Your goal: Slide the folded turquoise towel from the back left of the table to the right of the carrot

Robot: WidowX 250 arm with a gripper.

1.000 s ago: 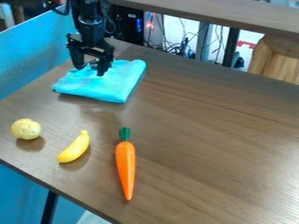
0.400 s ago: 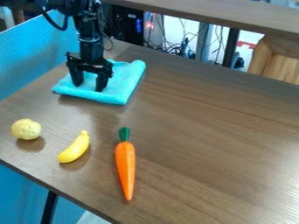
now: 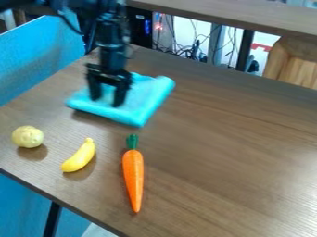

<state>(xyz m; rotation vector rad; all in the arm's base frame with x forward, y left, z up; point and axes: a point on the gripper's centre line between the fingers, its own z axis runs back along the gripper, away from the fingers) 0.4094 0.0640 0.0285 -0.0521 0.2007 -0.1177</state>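
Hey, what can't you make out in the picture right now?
All in the camera view:
- Whether the gripper presses into the cloth or only touches it: blurred.
- The part of the cloth behind the gripper: hidden by it.
- The upper arm: cut off by the top edge.
- The table's right end: cut off by the right edge.

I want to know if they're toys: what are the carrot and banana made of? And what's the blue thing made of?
The carrot looks like smooth plastic: even orange with a slight shine. The banana seems plastic too, evenly yellow and smooth, though painted foam is possible. The blue cloth looks like soft, matte fabric, perhaps towelling, with thick, rounded folded edges.
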